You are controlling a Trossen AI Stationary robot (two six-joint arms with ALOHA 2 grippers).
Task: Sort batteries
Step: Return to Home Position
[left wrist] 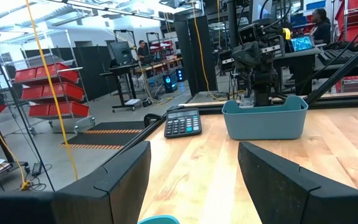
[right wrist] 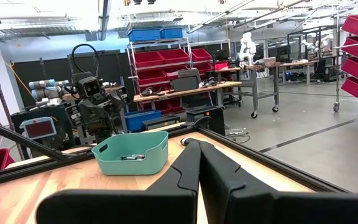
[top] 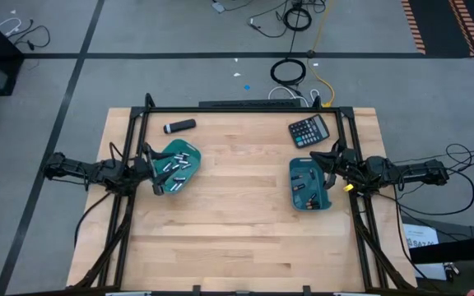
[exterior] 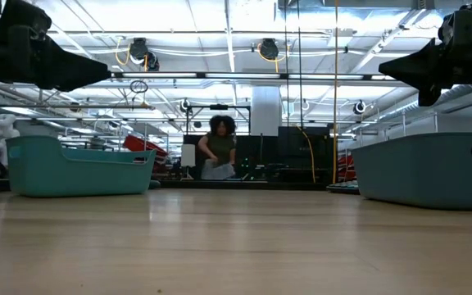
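Over at 9 o'clock on the table [top: 237, 238] my left gripper [top: 144, 169] hangs w/ jaws spread, nothing in it; right gripper [top: 331, 167] at 3 o'clock is clenched on nothing. Each sits by its tray's outer rim. Silvery batteries [top: 175, 167] lie heaped in the teal tray [top: 189, 151] at 9, dark batteries [top: 308, 182] in the blue tray [top: 294, 186] at 3. No loose cells on the wood afaict, so sorting looks done imo. Step = going home; both arms are already lifted clear of the rims.
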